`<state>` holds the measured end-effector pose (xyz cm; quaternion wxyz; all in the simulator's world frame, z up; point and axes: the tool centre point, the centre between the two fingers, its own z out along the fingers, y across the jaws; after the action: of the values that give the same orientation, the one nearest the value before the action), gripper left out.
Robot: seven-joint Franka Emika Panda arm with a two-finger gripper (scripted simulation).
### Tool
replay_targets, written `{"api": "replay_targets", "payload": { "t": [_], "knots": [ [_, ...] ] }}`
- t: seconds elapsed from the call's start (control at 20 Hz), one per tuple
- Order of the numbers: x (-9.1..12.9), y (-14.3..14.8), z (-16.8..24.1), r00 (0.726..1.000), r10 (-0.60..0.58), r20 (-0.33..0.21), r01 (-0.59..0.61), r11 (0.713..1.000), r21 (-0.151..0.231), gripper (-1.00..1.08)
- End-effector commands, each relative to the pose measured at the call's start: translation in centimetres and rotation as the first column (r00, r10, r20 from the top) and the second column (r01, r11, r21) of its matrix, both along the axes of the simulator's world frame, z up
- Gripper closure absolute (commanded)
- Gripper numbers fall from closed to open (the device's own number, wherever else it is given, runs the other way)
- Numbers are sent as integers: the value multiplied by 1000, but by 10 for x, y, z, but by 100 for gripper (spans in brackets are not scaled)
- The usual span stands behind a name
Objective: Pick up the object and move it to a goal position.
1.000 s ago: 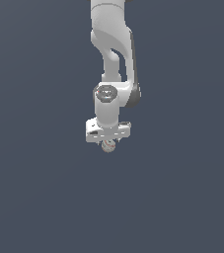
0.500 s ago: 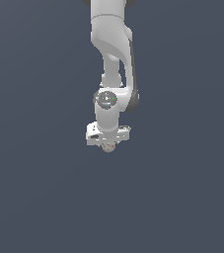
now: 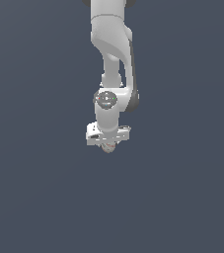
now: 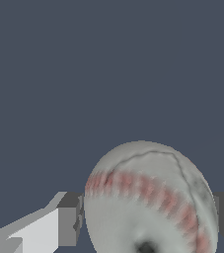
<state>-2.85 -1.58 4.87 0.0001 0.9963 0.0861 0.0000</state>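
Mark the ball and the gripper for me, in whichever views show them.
ball (image 4: 150,197), wrist view, on its stitched front face
ball (image 3: 108,147), exterior view, on the part showing below the gripper
gripper (image 3: 108,144), exterior view, midway between its fingertips

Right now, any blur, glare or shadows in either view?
Exterior view: flat, even light, no cast shadows or glare; the small off-white red-stitched ball is tiny under the end effector. Wrist view: ball fills the frame, its stitching soft and blurry.

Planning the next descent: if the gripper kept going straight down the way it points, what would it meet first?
Nothing separate: the gripper is already shut on the ball. Beyond it only the plain grey surface shows; how far off is unclear.
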Motion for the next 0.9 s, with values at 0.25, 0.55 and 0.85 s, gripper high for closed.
{"api": "replay_targets", "payload": {
  "t": [0.25, 0.55, 0.85],
  "knots": [
    [6, -7, 12, 1000, 0, 0, 0, 1000, 0, 108],
    [20, -24, 41, 1000, 0, 0, 0, 1000, 0, 108],
    [41, -49, 84, 1000, 0, 0, 0, 1000, 1, 108]
  ]
}}
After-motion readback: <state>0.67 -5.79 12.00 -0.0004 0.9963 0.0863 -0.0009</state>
